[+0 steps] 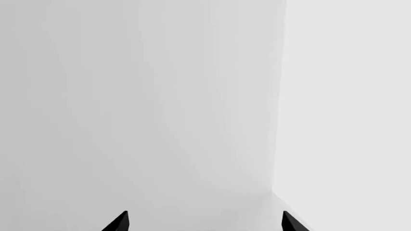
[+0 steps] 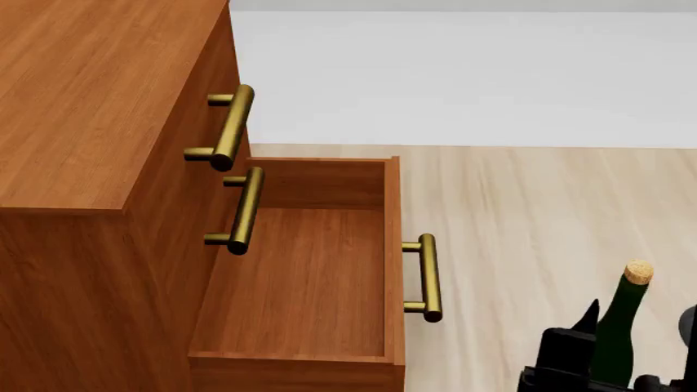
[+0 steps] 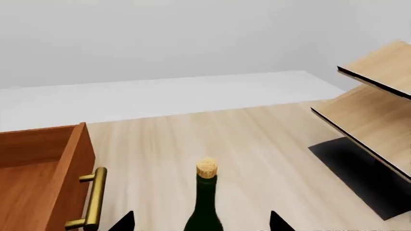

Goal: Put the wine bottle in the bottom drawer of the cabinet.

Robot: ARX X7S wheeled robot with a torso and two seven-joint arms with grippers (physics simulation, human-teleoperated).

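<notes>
My right hand (image 2: 635, 339) is open at the wine bottle (image 2: 621, 322) standing upright, cork up, on the floor just beside the bottom drawer (image 2: 316, 269), which stands pulled out of the cabinet (image 2: 87, 106). My left hand (image 1: 204, 222) faces a blank grey wall, its fingertips apart (holding nothing).

The cabinet (image 2: 87, 106) is reddish-brown wood with a smooth, satin grain, and the open bottom drawer (image 2: 299, 278) matches it. The handles (image 2: 430, 278) look like brushed brass. The wine bottle (image 2: 619, 327) is glossy dark green glass under a rough tan cork (image 3: 206, 168). The rack (image 3: 372, 120) is pale matt wood on a black base. The floor (image 2: 534, 212) is light wood planking.
</notes>
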